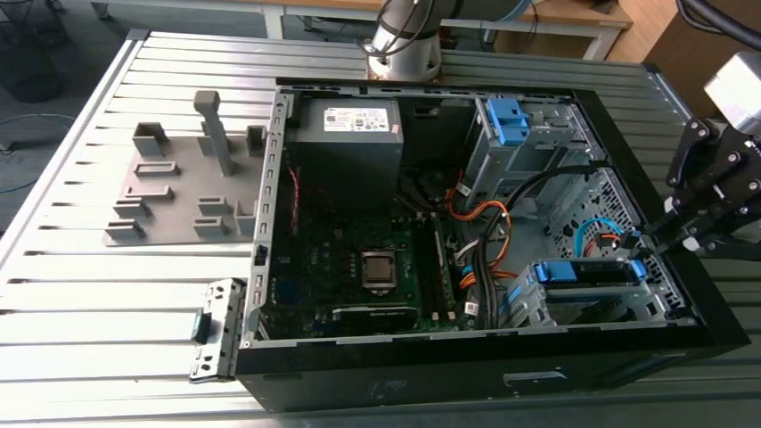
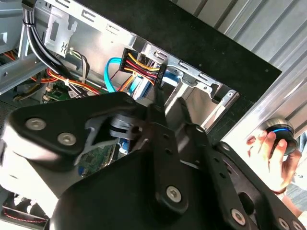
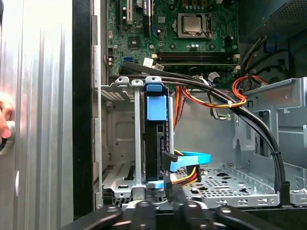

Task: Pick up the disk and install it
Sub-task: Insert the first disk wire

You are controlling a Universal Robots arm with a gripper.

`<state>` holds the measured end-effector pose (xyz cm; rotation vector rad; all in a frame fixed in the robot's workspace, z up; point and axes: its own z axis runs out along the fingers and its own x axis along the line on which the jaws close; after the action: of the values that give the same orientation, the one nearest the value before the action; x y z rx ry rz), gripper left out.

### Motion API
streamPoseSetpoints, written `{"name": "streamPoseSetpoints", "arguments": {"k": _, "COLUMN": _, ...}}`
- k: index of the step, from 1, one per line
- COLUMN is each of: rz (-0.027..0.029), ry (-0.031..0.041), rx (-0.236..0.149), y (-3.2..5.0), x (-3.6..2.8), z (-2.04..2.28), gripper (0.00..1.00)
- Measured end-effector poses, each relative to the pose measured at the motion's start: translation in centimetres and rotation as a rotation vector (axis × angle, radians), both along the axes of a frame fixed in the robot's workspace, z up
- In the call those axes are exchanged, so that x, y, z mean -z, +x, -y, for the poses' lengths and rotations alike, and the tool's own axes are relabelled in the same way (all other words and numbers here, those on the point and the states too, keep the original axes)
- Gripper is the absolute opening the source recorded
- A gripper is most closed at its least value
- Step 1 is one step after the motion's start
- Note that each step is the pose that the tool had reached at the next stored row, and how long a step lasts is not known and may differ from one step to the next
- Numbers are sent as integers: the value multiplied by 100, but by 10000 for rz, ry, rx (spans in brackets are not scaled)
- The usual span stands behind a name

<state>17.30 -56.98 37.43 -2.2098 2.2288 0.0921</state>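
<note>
The ribbed grey metal table (image 1: 71,267) spread widest, with bare slats running out past the gripper. On it lay one open black steel computer case (image 1: 476,388). The black jointed gripper (image 1: 668,239) hung at that case's rim on the exterior view's right, with the black wall edge close under it. The gripper was narrow, nearly closed.

Across the case from the gripper, out on the table, lay one flat grey fixture plate with upright posts (image 1: 155,223). Inside the case, well apart from the gripper, sat one large grey box with a white sticker (image 1: 356,125) and one green circuit board (image 1: 345,259).

There were two silver sheet-metal drive cages. The nearer silver cage (image 3: 138,143) stood just beside the gripper, and the farther silver cage (image 1: 553,134) stood well apart from it. The disk (image 1: 583,274), a flat drive in a bright blue plastic frame, sat in the nearer cage with metal rails close on both sides. In the first wrist view it (image 3: 156,108) stood on edge. Between the cages the perforated metal case floor (image 3: 225,179) lay open.

One flat bright blue cable (image 3: 192,158) and one bundle of orange, yellow and red wires (image 3: 211,103) ran near the disk. One small blue plastic bracket (image 1: 508,120) sat in the farther cage.

A person's hand (image 2: 266,153) rested on a round knob with a blue ring (image 2: 282,133), outside the case wall.
</note>
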Motion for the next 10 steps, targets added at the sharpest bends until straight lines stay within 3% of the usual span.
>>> {"name": "streamPoseSetpoints", "arguments": {"k": 3, "rz": 0, "ry": 1, "rx": 0, "y": 1, "x": 1, "z": 0, "gripper": 35}}
{"name": "streamPoseSetpoints", "arguments": {"k": 4, "rz": 0, "ry": 0, "rx": 0, "y": 1, "x": 0, "z": 0, "gripper": 41}}
{"name": "streamPoseSetpoints", "arguments": {"k": 8, "rz": 0, "ry": -6, "rx": -1, "y": 3, "x": 48, "z": -8, "gripper": 41}}
{"name": "streamPoseSetpoints", "arguments": {"k": 10, "rz": 0, "ry": -12, "rx": -2, "y": 10, "x": 85, "z": -33, "gripper": 41}}
